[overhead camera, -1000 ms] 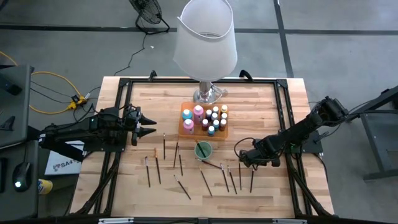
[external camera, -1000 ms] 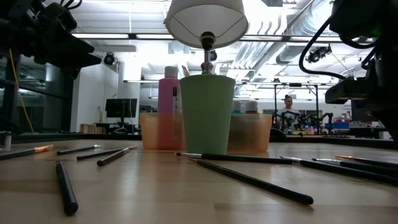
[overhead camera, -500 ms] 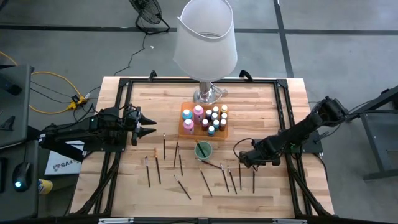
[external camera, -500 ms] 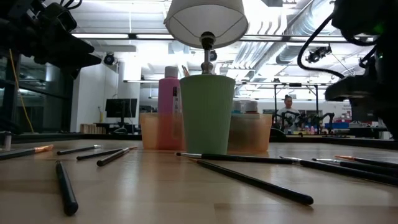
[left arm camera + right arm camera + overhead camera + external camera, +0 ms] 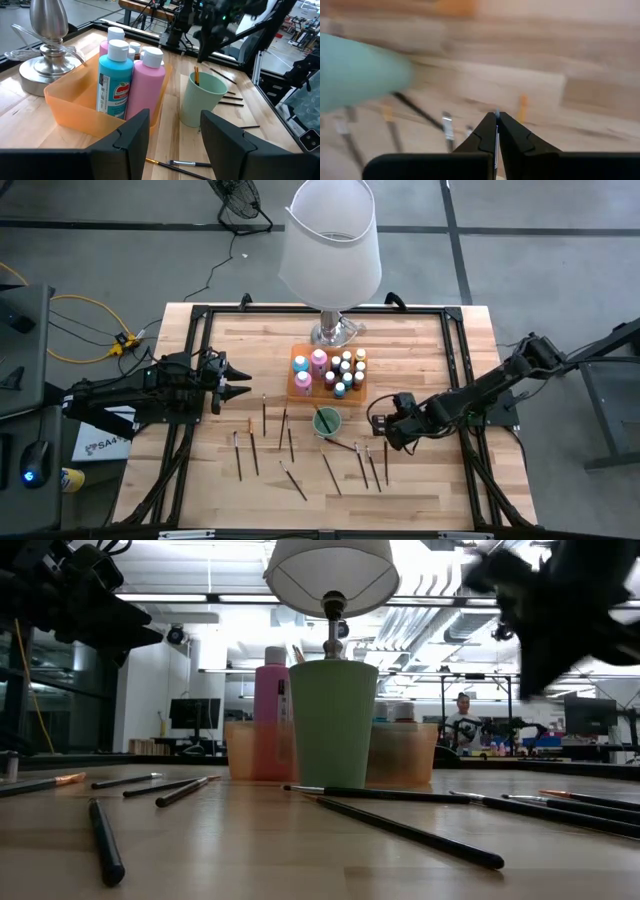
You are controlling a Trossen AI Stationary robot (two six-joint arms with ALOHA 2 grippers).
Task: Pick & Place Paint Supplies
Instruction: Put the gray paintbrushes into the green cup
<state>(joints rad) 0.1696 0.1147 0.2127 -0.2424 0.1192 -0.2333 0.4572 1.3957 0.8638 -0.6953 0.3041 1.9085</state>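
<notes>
Lying scattered across the front of the pale wooden table (image 5: pixel 440 350) are about ten thin dark-handled paint brushes (image 5: pixel 290 470), flat and mostly pointing front to back. Just behind them stands a light green plastic cup (image 5: pixel 326 421), upright, with one brush leaning inside it. To the cup's right, raised above the table, the right gripper (image 5: pixel 374 420) has its fingers pinched together on a thin brush seen end-on between the tips (image 5: pixel 496 150). At the table's left edge, level with the cup, the left gripper (image 5: pixel 240 384) hangs with its fingers partly apart, holding nothing. Behind the cup sits a translucent orange plastic tray (image 5: pixel 297 393) holding a tall teal bottle (image 5: pixel 300 364), two tall pink bottles (image 5: pixel 319 360) and many small paint bottles with white caps (image 5: pixel 345 370). Farthest back stands a silver-based lamp with a big white shade (image 5: pixel 330 240).
</notes>
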